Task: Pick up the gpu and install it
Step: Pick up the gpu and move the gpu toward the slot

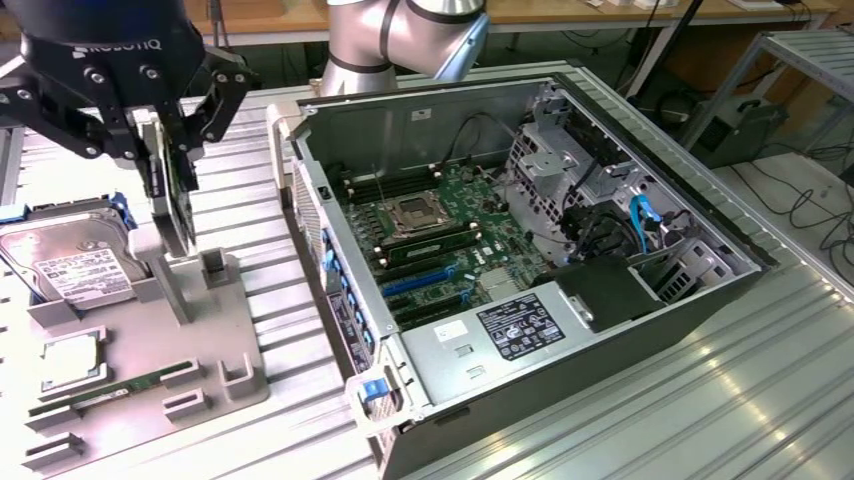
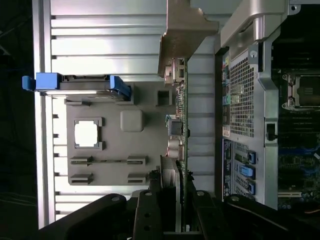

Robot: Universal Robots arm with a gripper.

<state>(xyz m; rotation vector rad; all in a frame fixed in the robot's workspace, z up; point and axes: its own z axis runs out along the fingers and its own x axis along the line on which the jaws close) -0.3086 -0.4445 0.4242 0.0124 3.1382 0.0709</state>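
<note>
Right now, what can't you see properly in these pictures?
- gpu: flat faces hidden, edge-on in both views, top covered by the gripper.
- hard drive: label words too small, exterior view.
- arm: cut off by the exterior view's top edge.

Black gripper (image 1: 167, 150), pale "ROBOTIQ" lettering across its body. Chunky linked fingers (image 1: 220, 100), black, with small silver pivot bolts. Arm (image 1: 400, 45): matte silver-grey tube segments, rounded joint housing. Wrist view: same black linkages, silver bolt heads.
</note>
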